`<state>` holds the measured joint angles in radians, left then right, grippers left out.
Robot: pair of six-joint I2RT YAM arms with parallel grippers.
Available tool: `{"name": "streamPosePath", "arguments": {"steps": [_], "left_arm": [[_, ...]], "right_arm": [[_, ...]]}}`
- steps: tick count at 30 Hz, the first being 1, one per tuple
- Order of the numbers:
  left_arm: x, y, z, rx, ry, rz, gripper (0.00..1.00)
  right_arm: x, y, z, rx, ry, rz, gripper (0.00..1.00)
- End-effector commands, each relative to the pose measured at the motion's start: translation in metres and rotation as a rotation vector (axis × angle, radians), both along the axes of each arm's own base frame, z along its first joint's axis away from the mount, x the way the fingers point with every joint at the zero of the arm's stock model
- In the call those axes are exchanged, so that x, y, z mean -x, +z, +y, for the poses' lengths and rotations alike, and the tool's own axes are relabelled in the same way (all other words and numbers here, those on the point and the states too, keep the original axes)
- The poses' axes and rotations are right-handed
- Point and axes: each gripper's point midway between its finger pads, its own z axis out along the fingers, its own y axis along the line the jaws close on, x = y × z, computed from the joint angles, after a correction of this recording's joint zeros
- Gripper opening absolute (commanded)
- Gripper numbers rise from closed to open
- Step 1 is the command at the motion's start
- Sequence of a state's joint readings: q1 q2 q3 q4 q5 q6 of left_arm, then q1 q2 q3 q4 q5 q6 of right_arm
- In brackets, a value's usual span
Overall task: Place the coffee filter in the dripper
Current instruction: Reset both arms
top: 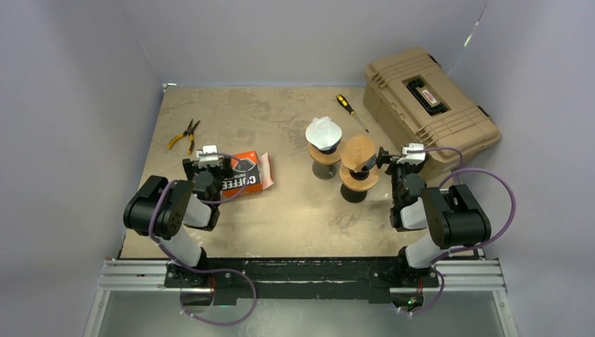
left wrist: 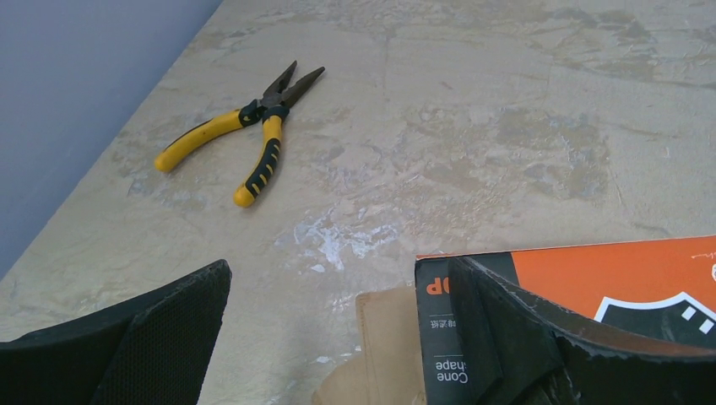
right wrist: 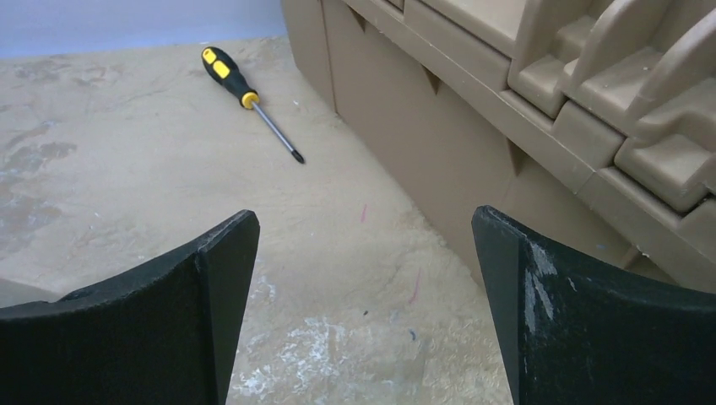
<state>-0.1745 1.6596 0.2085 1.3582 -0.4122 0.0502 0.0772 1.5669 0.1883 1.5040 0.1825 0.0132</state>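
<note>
Filter pack [top: 247, 173]: orange and black, "COFFEE" printed on it, lying flat on the tabletop [top: 281, 217]. Tan filter paper [left wrist: 384, 337] pokes out of one end of the pack and lies flat; only its edge shows. White dripper [top: 324, 132]: right of the pack and slightly farther back, a cone with its mouth up, on a wooden disc stand. Brown-topped dripper [top: 358, 149]: right of the pack, beyond the white dripper and slightly nearer, upright on its own wooden stand. Can't tell whether the brown top is paper or the dripper itself.
</note>
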Motion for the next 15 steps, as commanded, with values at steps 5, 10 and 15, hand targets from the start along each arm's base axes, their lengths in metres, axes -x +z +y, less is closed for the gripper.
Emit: {"name": "streamPosePath", "arguments": {"steps": [5,10,15], "left_arm": [[-0.004,0.008,0.0,0.034,-0.004,-0.039,0.99],[-0.005,0.006,0.005,0.043,0.036,-0.031,0.99],[-0.008,0.006,0.005,0.041,0.04,-0.026,0.99]], "right_arm": [[0.006,0.032,-0.018,-0.041,-0.1,-0.136,0.99],[-0.013,0.023,-0.026,-0.064,-0.163,-0.065,0.99],[-0.011,0.023,-0.03,-0.071,-0.184,-0.071,0.99]]}}
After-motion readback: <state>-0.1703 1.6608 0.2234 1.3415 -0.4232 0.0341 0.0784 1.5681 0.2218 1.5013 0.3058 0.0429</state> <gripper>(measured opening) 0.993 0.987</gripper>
